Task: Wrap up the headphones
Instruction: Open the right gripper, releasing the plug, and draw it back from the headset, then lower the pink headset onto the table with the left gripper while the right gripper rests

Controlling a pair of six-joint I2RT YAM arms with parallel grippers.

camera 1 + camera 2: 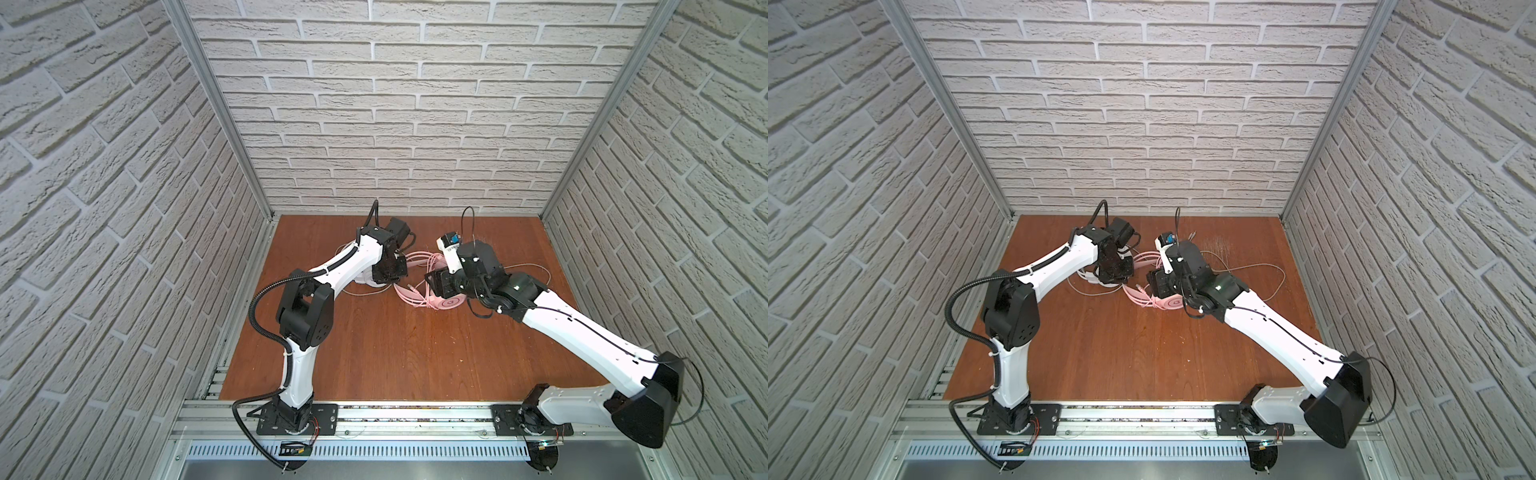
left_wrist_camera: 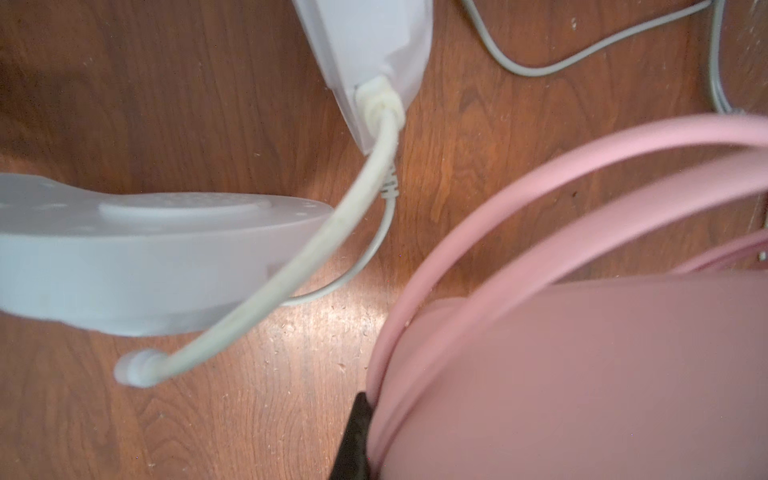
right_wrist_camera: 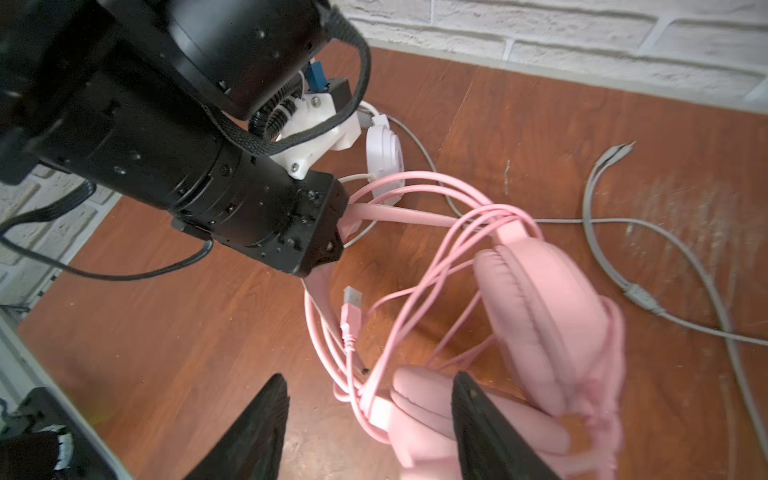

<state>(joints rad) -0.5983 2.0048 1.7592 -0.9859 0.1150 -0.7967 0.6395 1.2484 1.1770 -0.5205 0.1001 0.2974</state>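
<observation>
Pink headset lying mid-table, cord looped loosely round it. White headset just beside, toward the left edge, grey cord trailing rightward.

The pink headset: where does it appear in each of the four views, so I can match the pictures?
Top views: the pink headset lies mid-table, under the right wrist.
Left wrist view: it fills the lower right, blurred.
Right wrist view: lower right, cups and looped cord.
Shared landmark: the white headset lies beside it.
</observation>
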